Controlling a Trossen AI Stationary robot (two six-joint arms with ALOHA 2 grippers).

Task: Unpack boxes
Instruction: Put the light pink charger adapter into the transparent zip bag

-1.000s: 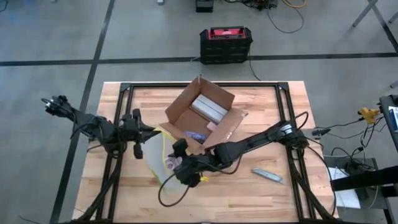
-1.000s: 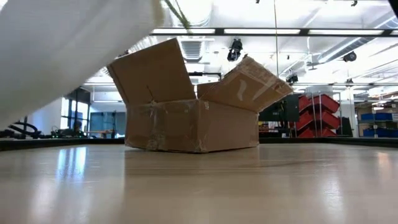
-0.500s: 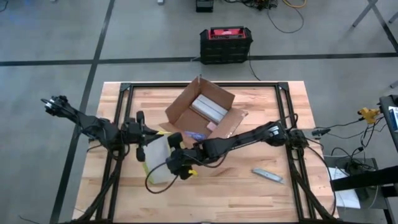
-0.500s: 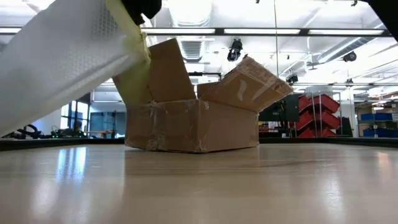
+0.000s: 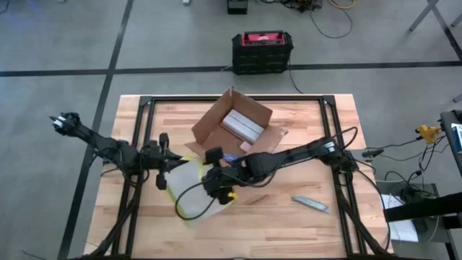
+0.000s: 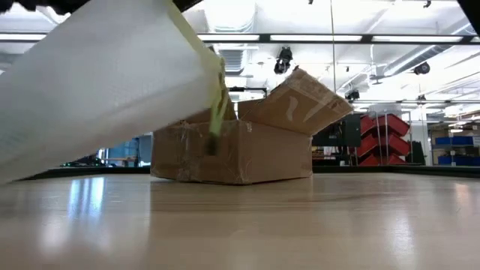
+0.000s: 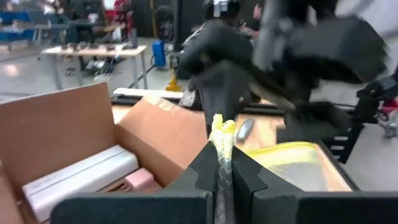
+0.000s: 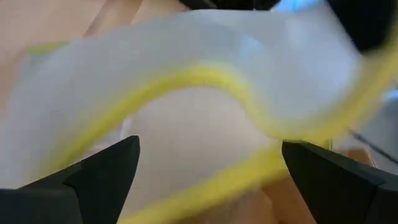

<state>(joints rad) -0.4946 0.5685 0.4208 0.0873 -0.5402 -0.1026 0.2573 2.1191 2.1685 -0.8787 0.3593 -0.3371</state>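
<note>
- carton point(image 5: 234, 132): brown cardboard, flaps open, at the far middle of the wooden table point(image 5: 303, 217); shiny clear tape on its front wall and raised flap in the low view point(image 6: 240, 150). inside lie a long white box point(image 5: 243, 125) and a small pink item point(image 7: 138, 179).
- pouch point(image 5: 191, 191): clear plastic with a yellow-green edge, just in front of the carton's near-left corner, between the 2 arms; in the low view point(image 6: 97, 82) it hangs tilted above the tabletop and covers the carton's left part.
- left gripper point(image 5: 167, 165): at the table's left edge, fingers point(image 7: 239, 177) closed on the pouch's yellow-green edge, which stands pinched between them in the left wrist view.
- right gripper point(image 5: 211, 186): reaches across from the right side, over the pouch just beside the carton; fingers point(image 8: 99, 174) spread wide, with the pouch's clear film and yellow rim point(image 8: 205, 81) lying across the gap; no grip is seen.
- grey tool point(image 5: 310, 204): lies alone on the table's right part, well apart from the carton.
- black-and-red case point(image 5: 262, 50): on the floor beyond the table's far edge.
</note>
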